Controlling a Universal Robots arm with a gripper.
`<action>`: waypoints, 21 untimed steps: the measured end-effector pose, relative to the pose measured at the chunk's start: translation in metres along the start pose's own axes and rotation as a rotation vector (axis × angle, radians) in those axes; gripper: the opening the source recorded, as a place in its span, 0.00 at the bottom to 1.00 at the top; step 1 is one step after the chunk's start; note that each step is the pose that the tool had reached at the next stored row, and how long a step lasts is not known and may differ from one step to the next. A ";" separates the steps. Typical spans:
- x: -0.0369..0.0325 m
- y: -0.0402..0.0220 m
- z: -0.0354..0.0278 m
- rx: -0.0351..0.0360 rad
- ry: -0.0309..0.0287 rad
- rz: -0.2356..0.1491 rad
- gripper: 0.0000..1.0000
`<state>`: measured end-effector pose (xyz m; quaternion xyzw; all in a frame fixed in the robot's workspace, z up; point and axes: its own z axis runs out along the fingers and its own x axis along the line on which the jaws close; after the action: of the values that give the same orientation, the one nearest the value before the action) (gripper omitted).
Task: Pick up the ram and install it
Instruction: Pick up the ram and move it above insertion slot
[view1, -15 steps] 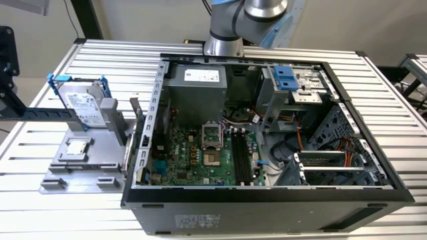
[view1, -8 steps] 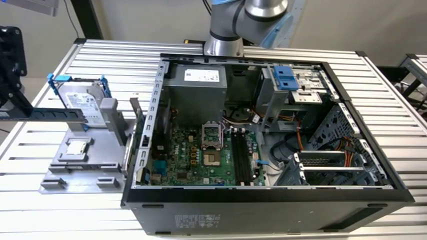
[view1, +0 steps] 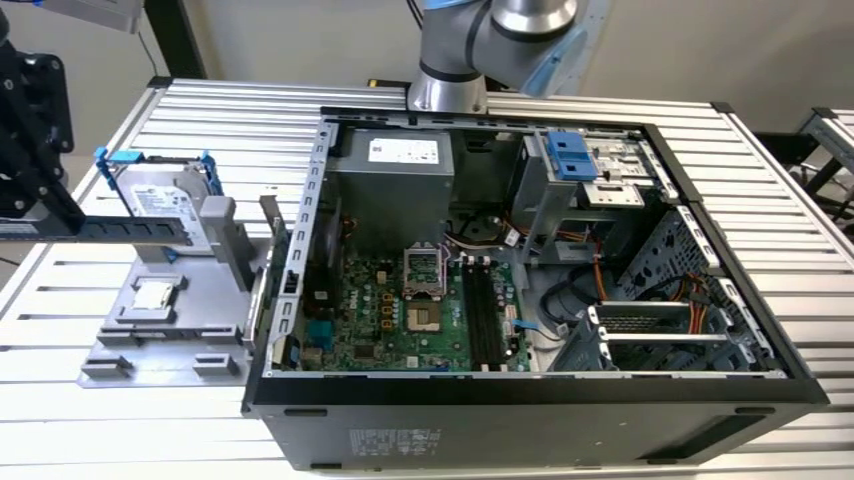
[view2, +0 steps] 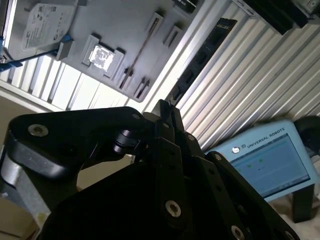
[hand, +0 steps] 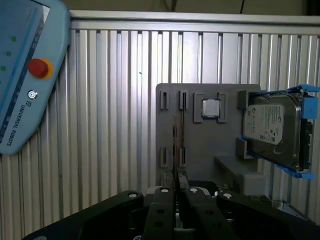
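Observation:
My gripper (view1: 34, 222) hangs at the exterior view's left, shut on the middle of the ram (view1: 127, 228). The dark, thin stick juts out level above the grey holder plate (view1: 174, 325), in front of the hard drive. In the second wrist view the closed fingertips (view2: 161, 107) pinch the ram (view2: 200, 60), which runs away from them over the slatted table. In the first wrist view the ram (hand: 176, 145) shows edge-on just beyond my gripper (hand: 175, 182). The black memory slots (view1: 483, 315) lie on the green motherboard inside the open computer case.
The holder plate carries a grey hard drive (view1: 158, 195) in a blue bracket and a small silver processor chip (view1: 156, 293). The case's metal wall (view1: 307, 200) stands between plate and motherboard. A blue teach pendant (view2: 270, 160) lies beside the table.

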<state>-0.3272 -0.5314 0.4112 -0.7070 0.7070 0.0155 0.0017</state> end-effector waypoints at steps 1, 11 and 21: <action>0.0000 -0.0013 0.0000 -0.0001 0.0000 0.000 0.00; 0.0000 -0.0144 -0.0003 -0.0004 0.0001 0.000 0.00; 0.0000 -0.0312 -0.0006 -0.0010 0.0001 0.000 0.00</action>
<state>-0.2959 -0.5314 0.4112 -0.7070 0.7070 0.0158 0.0013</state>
